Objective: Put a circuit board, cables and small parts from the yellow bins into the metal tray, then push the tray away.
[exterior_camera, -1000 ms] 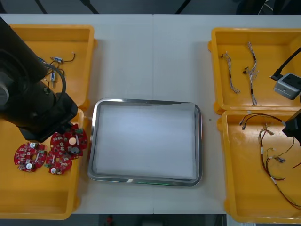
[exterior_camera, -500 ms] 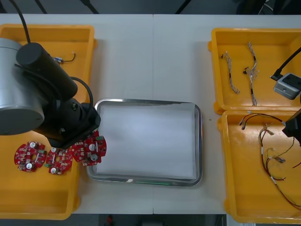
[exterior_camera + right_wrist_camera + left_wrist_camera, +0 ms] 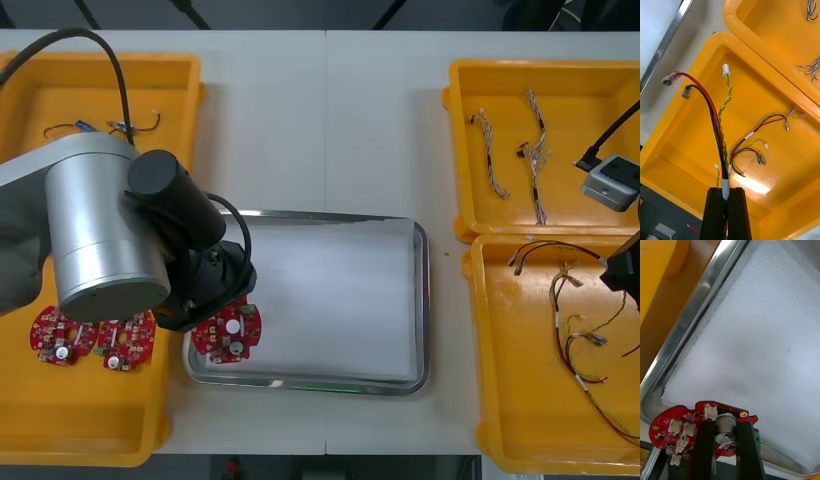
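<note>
Your left end effector (image 3: 725, 427) has swung over a corner of the metal tray (image 3: 424, 300), clamped on a red circuit board (image 3: 228, 333), right end effector (image 3: 727, 192) gripping a cable bundle (image 3: 716, 120).

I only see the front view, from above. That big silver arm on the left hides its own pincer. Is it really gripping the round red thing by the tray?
Observer: Yes. The left pincer is shut on that red circuit board, gripping it at its middle.
Visitor: Is it over the tray?
Observer: It is at a corner of the metal tray, whose white lining is a grainy foam sheet.
Visitor: And the right arm?
Observer: The right pincer is shut on a cable of red, black and yellow-green wires, above the near right yellow bin.
</note>
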